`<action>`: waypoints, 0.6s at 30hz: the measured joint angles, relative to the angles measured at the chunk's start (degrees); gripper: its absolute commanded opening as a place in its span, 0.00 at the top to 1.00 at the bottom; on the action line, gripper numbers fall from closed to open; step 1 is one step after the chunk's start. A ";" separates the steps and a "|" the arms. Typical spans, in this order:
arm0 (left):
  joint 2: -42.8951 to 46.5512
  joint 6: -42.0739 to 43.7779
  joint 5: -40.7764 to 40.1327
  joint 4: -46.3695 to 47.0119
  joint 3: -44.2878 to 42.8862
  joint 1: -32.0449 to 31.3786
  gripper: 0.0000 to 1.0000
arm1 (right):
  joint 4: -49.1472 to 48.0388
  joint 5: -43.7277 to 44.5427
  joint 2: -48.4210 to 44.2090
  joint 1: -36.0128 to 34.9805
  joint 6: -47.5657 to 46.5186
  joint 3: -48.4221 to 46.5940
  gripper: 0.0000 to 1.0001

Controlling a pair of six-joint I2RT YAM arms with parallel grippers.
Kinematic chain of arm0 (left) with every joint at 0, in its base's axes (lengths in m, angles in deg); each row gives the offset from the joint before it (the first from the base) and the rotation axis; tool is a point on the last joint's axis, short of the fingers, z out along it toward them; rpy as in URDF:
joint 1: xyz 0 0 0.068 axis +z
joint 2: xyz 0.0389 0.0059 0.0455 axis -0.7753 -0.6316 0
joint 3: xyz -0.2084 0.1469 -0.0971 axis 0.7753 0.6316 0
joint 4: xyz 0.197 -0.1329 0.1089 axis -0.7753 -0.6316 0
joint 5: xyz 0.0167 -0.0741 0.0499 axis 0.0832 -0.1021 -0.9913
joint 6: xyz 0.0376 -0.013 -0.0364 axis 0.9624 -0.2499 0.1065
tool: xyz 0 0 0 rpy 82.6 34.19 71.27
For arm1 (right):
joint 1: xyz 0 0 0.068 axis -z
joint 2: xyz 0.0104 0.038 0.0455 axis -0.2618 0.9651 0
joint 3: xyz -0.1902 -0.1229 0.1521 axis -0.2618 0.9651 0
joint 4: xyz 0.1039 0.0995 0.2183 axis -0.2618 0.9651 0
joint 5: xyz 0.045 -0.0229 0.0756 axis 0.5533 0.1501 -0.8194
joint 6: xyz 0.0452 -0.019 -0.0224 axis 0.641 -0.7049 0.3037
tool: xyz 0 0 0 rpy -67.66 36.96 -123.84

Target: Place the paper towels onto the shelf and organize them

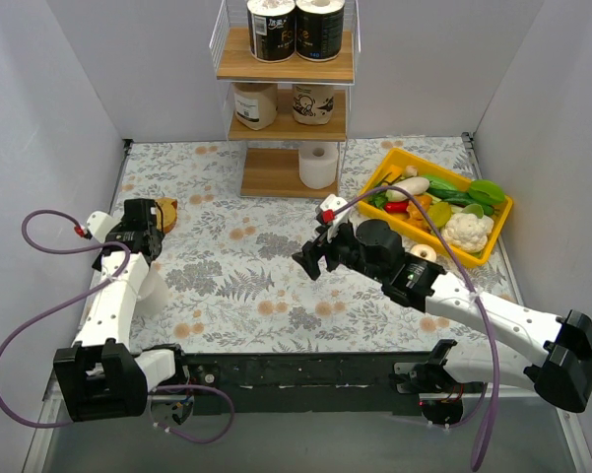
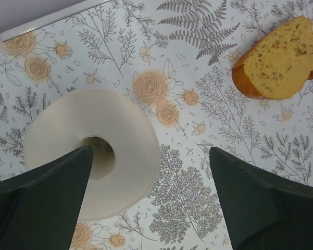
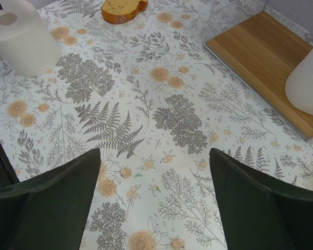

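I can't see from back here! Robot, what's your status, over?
Left gripper open over last white roll. Right gripper open, empty. Shelf holds the other five. Bread slice nearby, not blocking.

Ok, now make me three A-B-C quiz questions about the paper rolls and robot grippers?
1. How many rolls stand on the shelf? A three B five C six
2. The right gripper is: A open and empty B shut on a roll C shut tight
3. Where is the loose white roll? A on the shelf's top board B in the right gripper C on the table under the left gripper
Answers: 1 B: two black rolls, two tan rolls, one white roll. 2 A: its fingers stand apart. 3 C: the left wrist view looks down on it.
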 measured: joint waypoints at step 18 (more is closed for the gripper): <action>-7.08 -10.88 -0.42 -7.98 -2.60 0.02 0.22 | 6.27 -2.05 0.02 0.00 3.54 -8.07 0.13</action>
